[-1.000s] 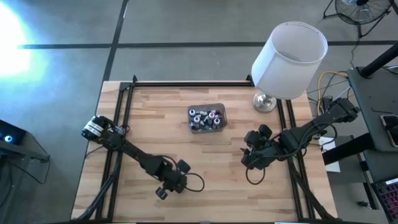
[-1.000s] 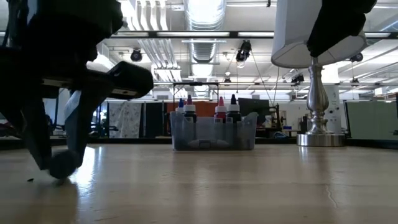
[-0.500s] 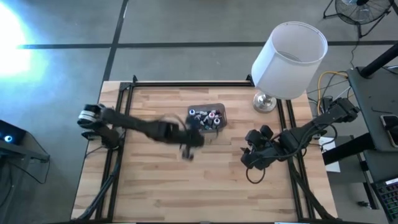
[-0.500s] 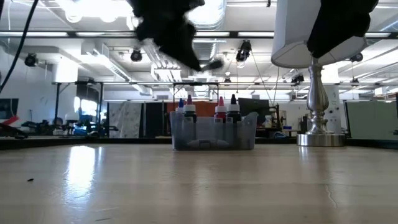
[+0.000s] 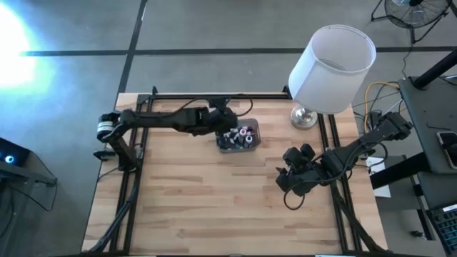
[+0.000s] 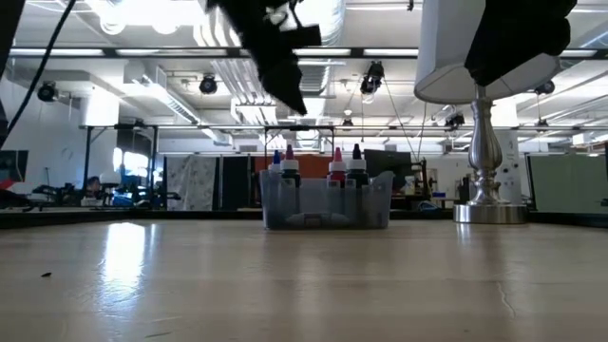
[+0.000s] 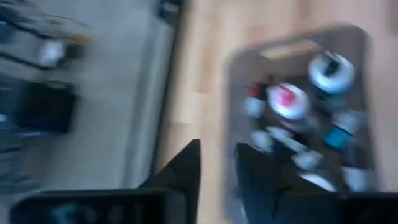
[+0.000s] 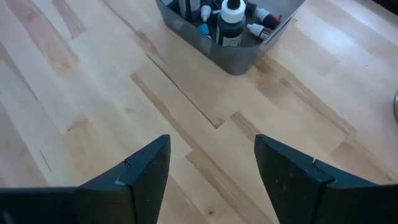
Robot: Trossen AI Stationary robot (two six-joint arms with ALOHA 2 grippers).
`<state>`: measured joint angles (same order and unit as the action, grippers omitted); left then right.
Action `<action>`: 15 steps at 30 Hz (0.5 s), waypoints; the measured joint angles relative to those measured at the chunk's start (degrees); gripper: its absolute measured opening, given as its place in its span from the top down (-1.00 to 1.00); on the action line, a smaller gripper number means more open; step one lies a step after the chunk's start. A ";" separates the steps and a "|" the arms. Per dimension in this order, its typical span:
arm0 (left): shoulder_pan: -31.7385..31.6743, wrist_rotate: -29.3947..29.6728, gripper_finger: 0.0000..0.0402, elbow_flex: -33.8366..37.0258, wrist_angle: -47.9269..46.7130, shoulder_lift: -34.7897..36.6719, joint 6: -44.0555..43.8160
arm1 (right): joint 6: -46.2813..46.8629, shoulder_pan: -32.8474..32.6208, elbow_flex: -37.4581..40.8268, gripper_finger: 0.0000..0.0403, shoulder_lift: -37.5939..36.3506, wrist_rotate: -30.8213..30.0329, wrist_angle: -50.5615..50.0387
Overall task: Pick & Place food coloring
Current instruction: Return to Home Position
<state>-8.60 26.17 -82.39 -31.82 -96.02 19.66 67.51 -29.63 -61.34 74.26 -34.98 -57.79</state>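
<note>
Wooden tabletop: food coloring bottles in grey tub, just ahead of left gripper, fingers narrow, empty. Right gripper: fingers wide, empty, tub well ahead. Step, judged: homing; next, left arm retracts.

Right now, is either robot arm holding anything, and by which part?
Nothing is held. The left gripper, above the tub, and the right gripper, over the table, are both empty.
</note>
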 joint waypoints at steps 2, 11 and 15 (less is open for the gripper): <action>1.93 6.12 0.52 -3.39 -1.93 0.42 0.43 | -0.02 0.00 0.05 -0.12 0.00 -0.02 -0.06; 16.68 9.89 0.26 -27.93 -13.95 8.51 -10.74 | -5.08 0.22 -0.03 -0.12 -0.09 -1.24 8.54; 16.56 -17.43 0.27 -25.02 -22.11 14.50 -27.33 | -24.09 2.15 -8.95 -0.11 -2.25 0.20 8.83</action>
<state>7.96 8.74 -107.41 -53.94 -81.52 -7.67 43.41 -27.48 -70.29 72.01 -34.78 -48.96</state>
